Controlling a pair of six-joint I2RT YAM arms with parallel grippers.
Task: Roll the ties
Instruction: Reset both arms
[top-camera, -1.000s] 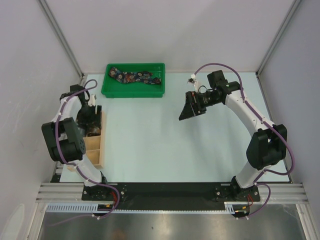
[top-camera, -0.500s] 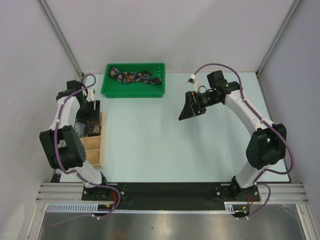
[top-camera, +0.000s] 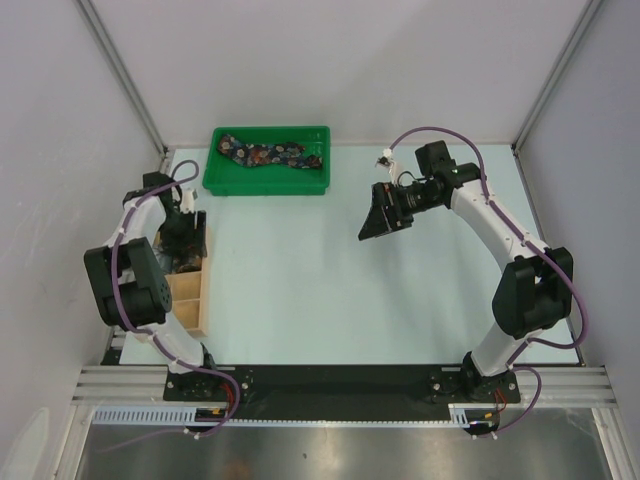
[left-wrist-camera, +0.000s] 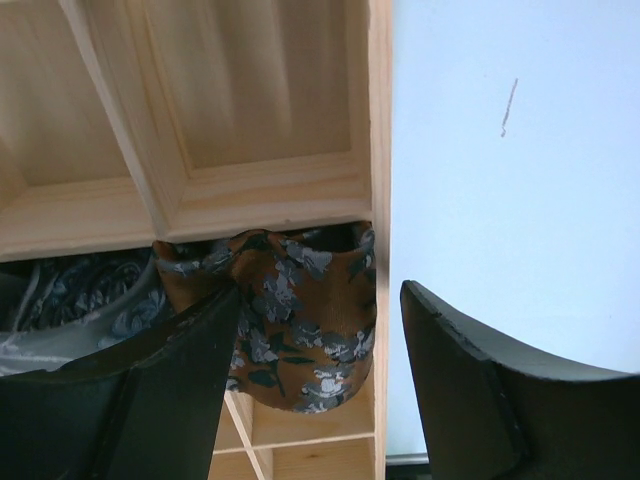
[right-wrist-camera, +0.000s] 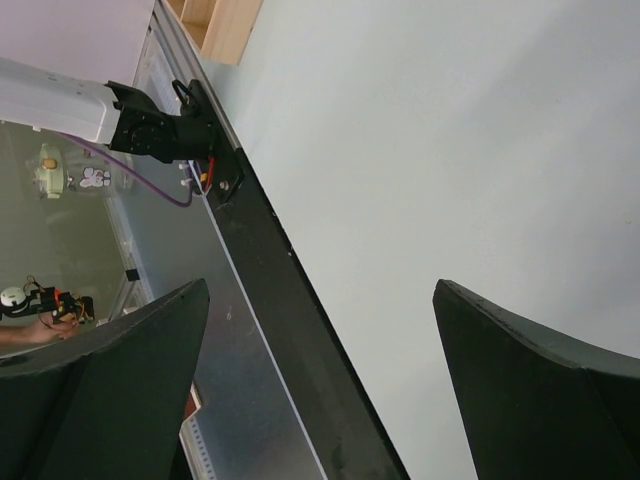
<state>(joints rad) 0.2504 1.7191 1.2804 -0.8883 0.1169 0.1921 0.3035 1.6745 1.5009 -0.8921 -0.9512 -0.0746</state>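
Observation:
A rolled rust-brown tie with grey-blue flowers sits in a middle compartment of the wooden box. A grey-blue tie lies in the compartment beside it. My left gripper is open just above the rust-brown tie, one finger over the box and the other outside its wall. It hovers over the box's far end in the top view. A dark navy floral tie lies unrolled in the green tray. My right gripper is open and empty, held above the table.
The wooden box stands along the table's left side beside the left arm. The green tray is at the back left. The right wrist view shows bare table, the black base rail and a box corner.
My left arm drew back a little toward the far left, then returned over the box's far end. The right arm has not moved.

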